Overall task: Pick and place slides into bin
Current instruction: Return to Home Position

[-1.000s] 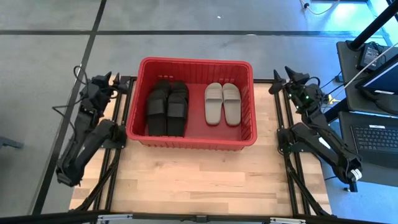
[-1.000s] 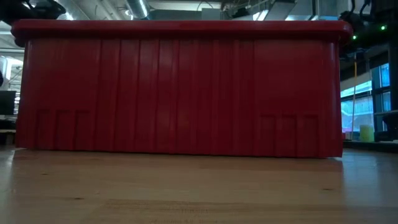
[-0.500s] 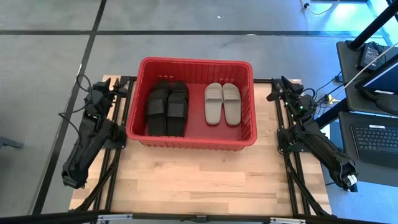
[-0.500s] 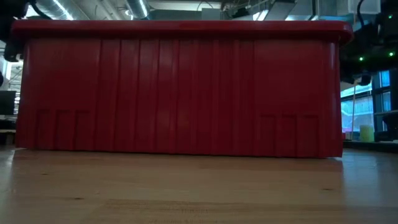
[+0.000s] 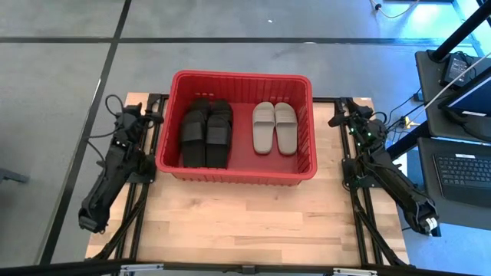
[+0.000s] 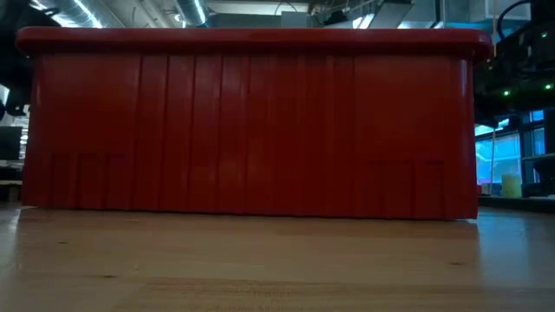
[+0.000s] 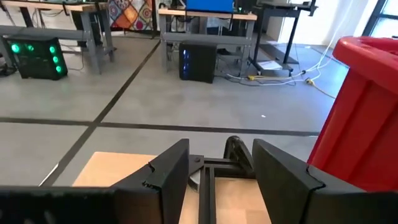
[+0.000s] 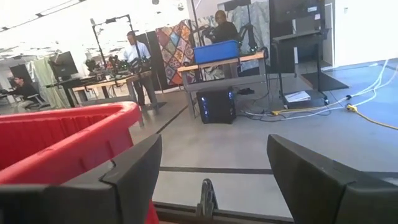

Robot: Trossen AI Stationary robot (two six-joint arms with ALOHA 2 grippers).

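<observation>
1. Nearest: bare wooden table (image 5: 230,222), plank top showing in front of the basket.
2. Next back: one red bin (image 5: 239,175), standing on the table's far half. Fills the low view with its ribbed near wall and hides everything inside from there.
3. Inside, seen from above, six slides in all: four black slides (image 5: 205,132) overlapped in a pile in the left half, and two beige slides (image 5: 275,127) lying flat side by side in the right half, apart from the black pile.
4. Beside the bin's far corners, outside its walls: left gripper (image 5: 148,116) and right gripper (image 5: 343,112), fingers of both spread apart, holding nothing.
5. Farthest: grey floor (image 5: 61,77) with dark lines, a black computer tower (image 8: 216,104) under a bench, and three people (image 8: 134,46) among the workbenches.
</observation>
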